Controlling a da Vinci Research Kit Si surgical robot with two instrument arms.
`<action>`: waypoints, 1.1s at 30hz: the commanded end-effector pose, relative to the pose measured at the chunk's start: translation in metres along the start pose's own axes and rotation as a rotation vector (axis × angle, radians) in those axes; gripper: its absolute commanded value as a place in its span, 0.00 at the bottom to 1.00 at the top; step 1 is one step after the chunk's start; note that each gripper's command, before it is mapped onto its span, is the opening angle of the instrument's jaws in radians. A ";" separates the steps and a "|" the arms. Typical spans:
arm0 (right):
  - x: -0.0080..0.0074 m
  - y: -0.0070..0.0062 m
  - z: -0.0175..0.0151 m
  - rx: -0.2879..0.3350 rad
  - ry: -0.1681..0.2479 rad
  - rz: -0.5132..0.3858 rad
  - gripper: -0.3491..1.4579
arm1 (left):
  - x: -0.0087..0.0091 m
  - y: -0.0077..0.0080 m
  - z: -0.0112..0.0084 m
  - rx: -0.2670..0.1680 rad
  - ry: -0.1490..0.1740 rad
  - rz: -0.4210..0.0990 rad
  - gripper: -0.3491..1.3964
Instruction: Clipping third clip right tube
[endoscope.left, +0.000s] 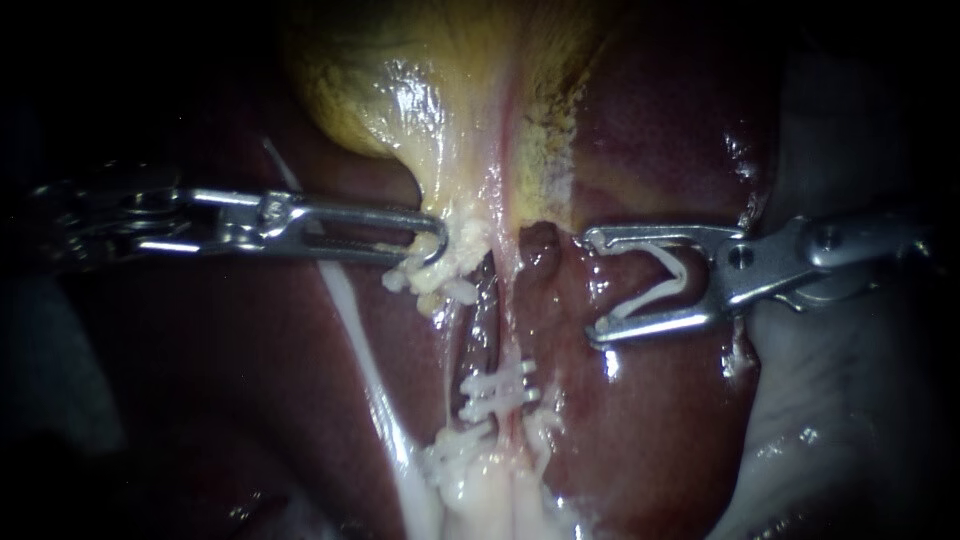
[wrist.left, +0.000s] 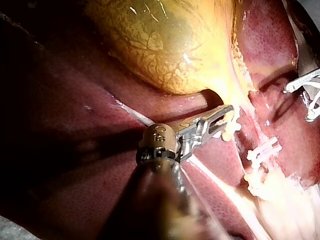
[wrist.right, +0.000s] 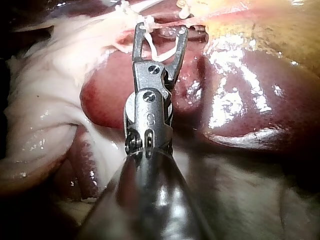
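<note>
The right instrument (endoscope.left: 592, 287) carries the new clip (endoscope.left: 655, 285) between its spread jaws, just beside the right tube (endoscope.left: 512, 320) and not yet around it. Placed clips (endoscope.left: 497, 388) sit lower down. The left instrument (endoscope.left: 438, 245) clamps fatty tissue (endoscope.left: 455, 262) under the gallbladder (endoscope.left: 420, 90).

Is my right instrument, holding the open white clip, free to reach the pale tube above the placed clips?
Probably yes: only dark red liver lies between the right instrument's white clip and the pale tube; the left instrument grips whitish tissue beyond it.
</note>
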 end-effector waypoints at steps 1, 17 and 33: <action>0.0000 0.0000 0.0000 0.001 0.000 0.000 0.47 | 0.0000 0.0000 0.0000 0.002 0.001 0.000 0.00; 0.0003 -0.0001 0.0001 0.001 0.000 -0.005 0.47 | -0.0001 0.0001 -0.0015 0.011 0.008 0.001 0.00; 0.0004 -0.0002 0.0008 -0.003 -0.001 -0.004 0.47 | -0.0022 -0.0025 -0.0104 -0.017 -0.026 -0.022 0.00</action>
